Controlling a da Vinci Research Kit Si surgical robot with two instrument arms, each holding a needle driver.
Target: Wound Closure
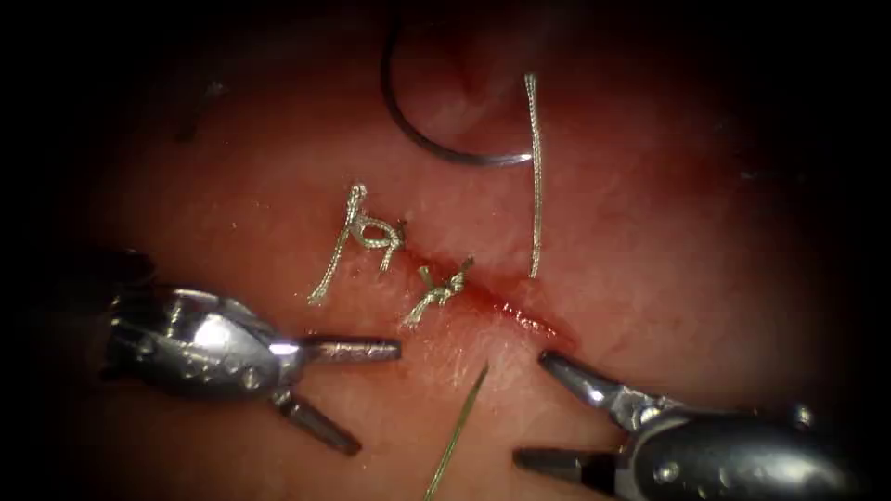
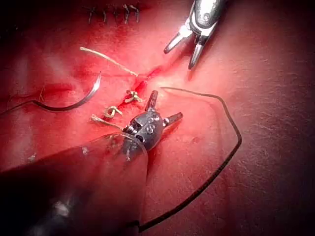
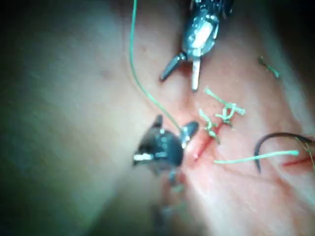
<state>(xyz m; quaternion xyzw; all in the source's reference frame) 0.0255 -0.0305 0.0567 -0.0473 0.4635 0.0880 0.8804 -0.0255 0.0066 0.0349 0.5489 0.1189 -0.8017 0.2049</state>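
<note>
The curved needle (image 1: 422, 139) lies free on the tissue (image 1: 650, 232) beyond the cut (image 1: 520, 311), with neither tool holding it. A pale strand of thread (image 1: 535, 186) runs from the cut up past one end of the needle. Two tied knots (image 1: 371, 232) (image 1: 441, 289) sit on the cut's left part. Another strand (image 1: 464, 427) leads from near the cut towards me. My left tool (image 1: 378, 399) is open and holds nothing, just left of the cut. My right tool (image 1: 531, 406) is open and holds nothing, by the cut's right end. The wrist views give the left tool (image 2: 167, 104), the right tool (image 3: 175, 123) and the needle (image 2: 74, 103).
Red fluid (image 1: 497, 299) lines the unclosed right part of the cut. A long dark loop of thread (image 2: 231, 142) lies on the tissue beside the left tool. A row of earlier stitches (image 2: 113, 12) sits farther off.
</note>
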